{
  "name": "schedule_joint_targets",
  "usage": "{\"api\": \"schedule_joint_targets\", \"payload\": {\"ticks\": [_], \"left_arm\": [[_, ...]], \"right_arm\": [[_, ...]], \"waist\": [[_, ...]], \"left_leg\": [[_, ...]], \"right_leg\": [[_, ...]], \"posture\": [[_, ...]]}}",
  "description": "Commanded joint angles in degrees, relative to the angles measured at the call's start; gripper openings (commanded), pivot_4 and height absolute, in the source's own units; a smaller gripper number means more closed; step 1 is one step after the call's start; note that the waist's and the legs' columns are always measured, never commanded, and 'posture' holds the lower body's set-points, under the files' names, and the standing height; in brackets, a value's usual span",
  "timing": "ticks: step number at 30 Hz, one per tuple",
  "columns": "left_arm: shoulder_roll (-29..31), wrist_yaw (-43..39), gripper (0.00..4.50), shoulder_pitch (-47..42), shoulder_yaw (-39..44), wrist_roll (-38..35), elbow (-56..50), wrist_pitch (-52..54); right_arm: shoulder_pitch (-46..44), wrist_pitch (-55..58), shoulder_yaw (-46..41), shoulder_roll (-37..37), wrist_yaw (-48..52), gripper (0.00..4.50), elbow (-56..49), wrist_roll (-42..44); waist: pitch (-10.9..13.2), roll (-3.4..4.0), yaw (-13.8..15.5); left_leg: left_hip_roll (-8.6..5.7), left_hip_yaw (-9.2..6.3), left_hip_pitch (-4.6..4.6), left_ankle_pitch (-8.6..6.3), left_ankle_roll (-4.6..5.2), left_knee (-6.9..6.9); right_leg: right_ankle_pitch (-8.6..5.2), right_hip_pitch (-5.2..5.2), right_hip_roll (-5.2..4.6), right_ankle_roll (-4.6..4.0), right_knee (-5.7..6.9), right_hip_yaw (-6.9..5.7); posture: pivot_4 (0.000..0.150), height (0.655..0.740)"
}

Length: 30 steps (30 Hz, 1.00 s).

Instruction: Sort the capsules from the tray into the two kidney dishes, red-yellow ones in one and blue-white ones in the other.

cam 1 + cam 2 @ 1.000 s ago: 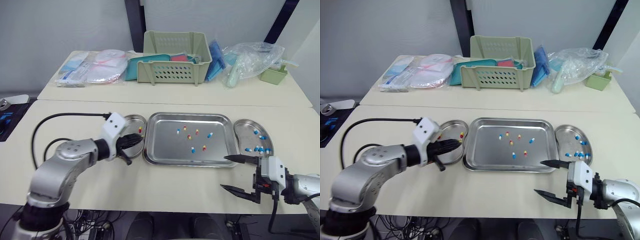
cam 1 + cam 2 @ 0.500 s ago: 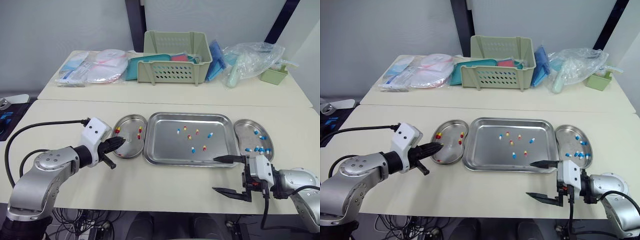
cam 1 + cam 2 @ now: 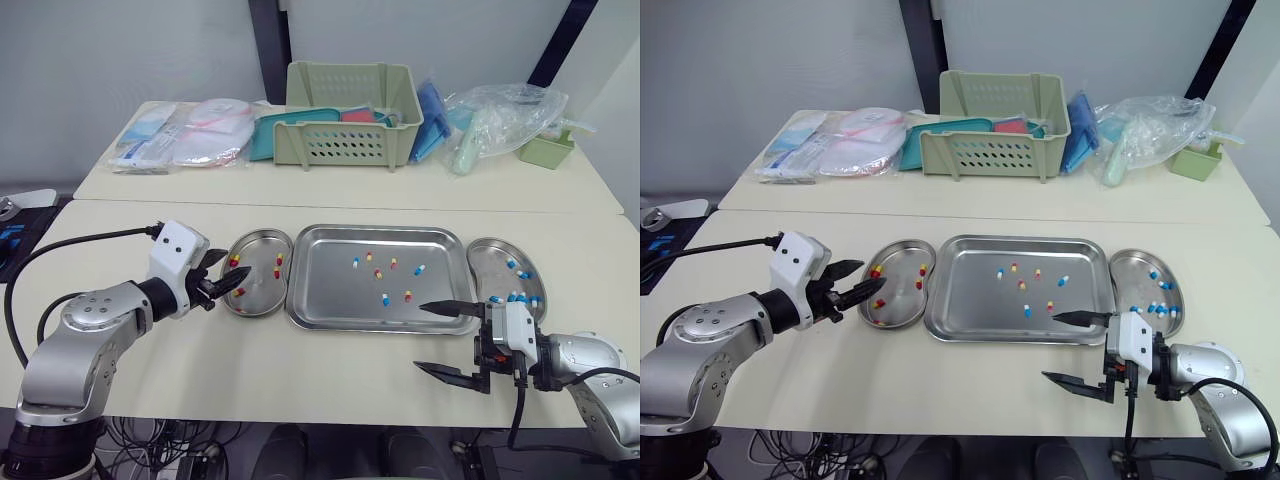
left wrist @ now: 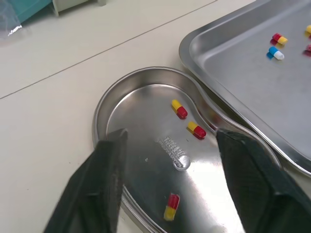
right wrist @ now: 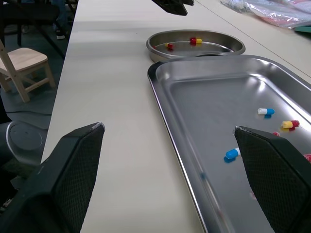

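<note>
Where the table edge comes nearest, right gripper (image 3: 418, 337): jaws spread wide and empty, one finger apparently reaching over the near rim of the flat steel tray (image 3: 330, 285). I'd worry it clips that rim and sets everything rolling.
Left gripper (image 4: 171, 136): jaws parted and empty, poised over the left steel kidney dish (image 3: 257, 300), which holds red-yellow capsules (image 4: 179, 108).
Loose capsules (image 3: 385, 299): mixed colours, lying flat, scattered mid-tray. The nearest blue-white one has its long axis roughly near-to-far. A pinch off that axis could squirt it across the slick steel.
Right steel kidney dish (image 3: 488, 256): holds blue-white capsules (image 3: 515, 297). Grabbing a close red-yellow neighbour by mistake would spoil the sort.
</note>
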Motion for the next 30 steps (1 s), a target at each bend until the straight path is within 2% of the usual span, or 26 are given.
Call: {"api": "schedule_joint_targets", "payload": {"ticks": [1, 2, 3, 25, 30], "left_arm": [[0.98, -0.23, 4.13, -1.1, 2.11, -0.56, -1.1, -1.39], [0.96, -0.35, 4.46, -1.16, 2.17, -0.76, -1.2, -1.51], [0.97, -0.43, 4.49, -1.14, 2.21, -0.86, -1.3, -1.66], [1.46, -1.06, 4.49, -0.36, 3.36, -0.98, -0.61, -4.79], [1.2, -3.1, 4.49, 1.43, 5.84, -2.72, -0.2, -6.01]], "right_arm": [[-0.79, -0.76, -0.27, -0.28, -0.03, 4.5, -1.2, -0.29], [-0.9, -0.74, -0.26, -0.27, -0.01, 4.5, -1.13, -0.3], [-1.0, -0.74, -0.27, -0.25, 0.01, 4.5, -1.07, -0.33], [-2.17, -0.36, -0.98, -0.36, 0.0, 4.5, -0.58, -0.52], [-1.12, -0.21, -2.47, -0.78, -0.73, 4.5, -1.07, -0.4]], "waist": [[0.0, 0.0, 0.0], [0.0, 0.0, 0.0], [0.0, 0.0, 0.0], [0.0, 0.0, -0.02], [0.0, 0.0, -0.03]], "left_leg": [[0.0, 0.0, 0.0, 0.0, 0.0, 0.0], [0.0, 0.0, 0.0, 0.0, 0.0, 0.0], [0.0, 0.0, 0.0, 0.0, 0.0, 0.0], [0.0, 0.0, 0.0, 0.0, 0.0, 0.0], [0.0, 0.0, 0.0, 0.0, 0.0, 0.0]], "right_leg": [[0.0, 0.0, 0.0, 0.0, 0.0, 0.0], [0.0, 0.0, 0.0, 0.0, 0.0, 0.0], [0.0, 0.0, 0.0, 0.0, 0.0, 0.0], [0.0, 0.0, 0.0, 0.0, 0.0, 0.0], [0.0, -0.01, 0.0, 0.0, 0.0, 0.0]], "posture": [[0.15, 0.74], [0.15, 0.74], [0.15, 0.74], [0.15, 0.74], [0.15, 0.74]]}}
